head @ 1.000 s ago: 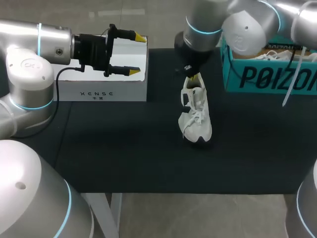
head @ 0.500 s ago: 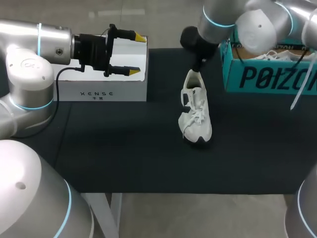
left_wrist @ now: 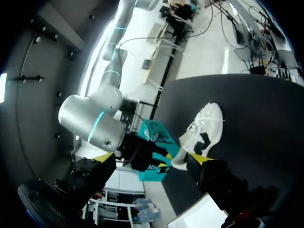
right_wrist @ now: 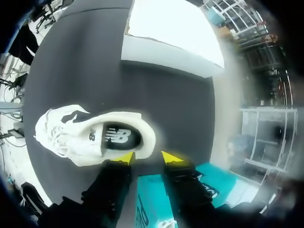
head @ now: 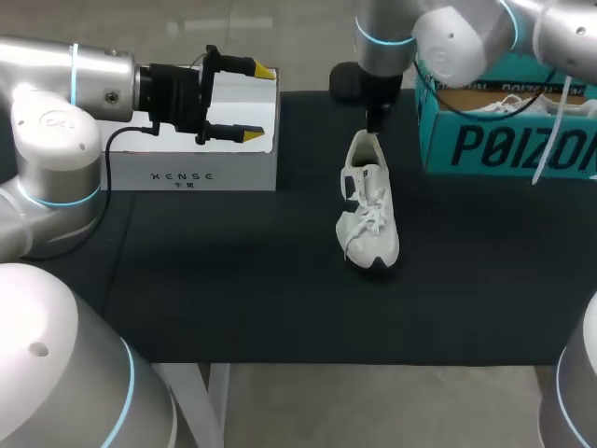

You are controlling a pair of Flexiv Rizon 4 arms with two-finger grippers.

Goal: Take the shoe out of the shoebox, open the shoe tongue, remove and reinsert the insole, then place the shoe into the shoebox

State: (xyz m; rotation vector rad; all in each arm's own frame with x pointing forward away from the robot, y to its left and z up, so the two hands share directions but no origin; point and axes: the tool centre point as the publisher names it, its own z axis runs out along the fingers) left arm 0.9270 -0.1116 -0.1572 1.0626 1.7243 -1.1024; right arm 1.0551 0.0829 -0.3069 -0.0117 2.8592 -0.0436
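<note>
In the head view your left arm comes in from the left and holds its wrist level, so the left gripper (head: 257, 103) points sideways above the white box (head: 210, 173). Its two yellow tips stand well apart with nothing between them. Your right arm comes in from the upper right corner and bends down, so the right gripper (head: 376, 114) hangs just behind the heel of the shoe (head: 368, 205). From here you cannot tell how its fingers stand. The white shoe sits upright on its sole on the black table (head: 233, 280), toe towards you, out of the teal shoebox (head: 504, 145) at the right edge.

The left wrist view shows you what the head view hides. You see the right arm side-on, its black gripper low over the shoe's heel, and the shoebox behind it.

The right wrist view settles the fingers. The right gripper's yellow tips are spread, just short of the heel, gripping nothing. You look straight down into the shoe's opening, where a dark insole (right_wrist: 114, 137) lies flat inside, and the laces (right_wrist: 54, 135) are bunched towards the toe
</note>
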